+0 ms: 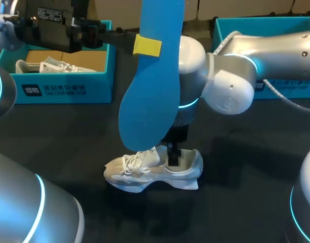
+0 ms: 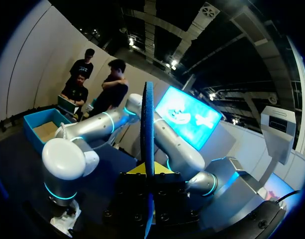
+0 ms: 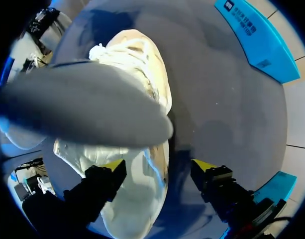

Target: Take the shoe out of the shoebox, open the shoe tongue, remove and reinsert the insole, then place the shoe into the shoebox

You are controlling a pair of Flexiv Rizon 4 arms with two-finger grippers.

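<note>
Head view: my left claw (image 1: pixel 147 45) grips the blue insole (image 1: pixel 147 101) upright at frame centre, above the white shoe (image 1: pixel 155 169) on the counter (image 1: pixel 235 167) at lower centre. I judge removal done, with reinserting and boxing left. Left wrist view: the insole stands edge-on, pinched in that claw. Right wrist view: my right claw (image 3: pixel 159 167) is spread open, straddling the shoe's side wall.

- I count two white sneakers: the sneaker on the table (image 1: pixel 155 172) and the sneaker in the left shoebox (image 1: pixel 53 66).
- I see one blue insole (image 1: pixel 149 96).
- There are two teal shoeboxes: the left shoebox (image 1: pixel 63 88) and the right shoebox (image 1: pixel 296 87).
- I have two arms in view: the left arm (image 1: pixel 28 207) and the right arm (image 1: pixel 276 48).
</note>
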